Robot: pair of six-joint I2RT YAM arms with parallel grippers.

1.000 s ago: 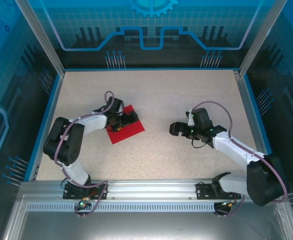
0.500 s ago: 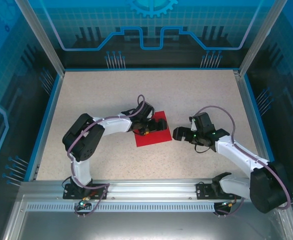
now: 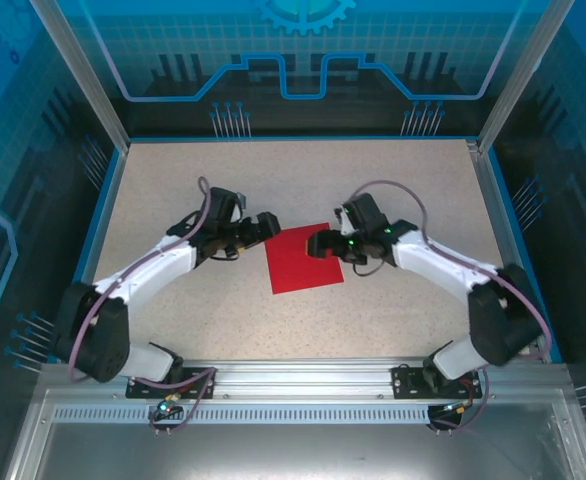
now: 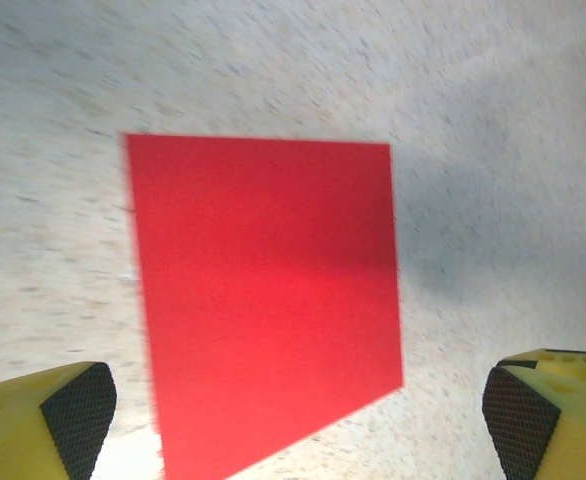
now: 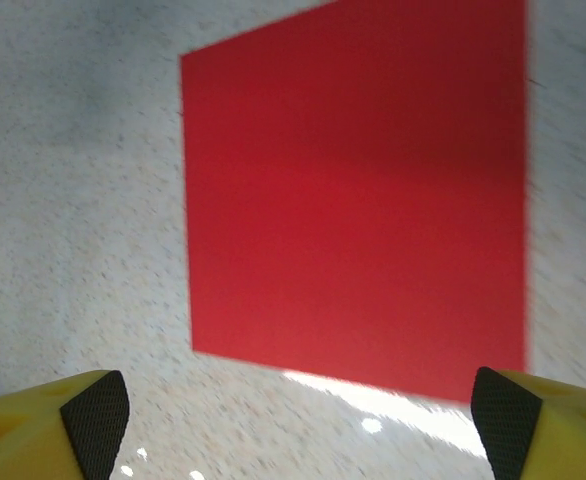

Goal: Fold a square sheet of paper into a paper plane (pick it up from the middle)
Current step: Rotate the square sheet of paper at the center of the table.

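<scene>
While the square sheet of paper (image 3: pixel 303 262) lies flat between them, the right gripper (image 3: pixel 322 245) hovers nearer than the left gripper (image 3: pixel 266 227), over its edge; both spread wide, empty

The square sheet of paper (image 3: pixel 301 263) lies flat; bright red, unfolded, central.

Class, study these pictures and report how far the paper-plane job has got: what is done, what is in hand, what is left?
Done: the square sheet of paper lies flat and uncreased on the table. In hand: the left gripper and right gripper, both open, stand at its two sides; neither grips it. Left: picking it up from the middle, and every fold.
</scene>
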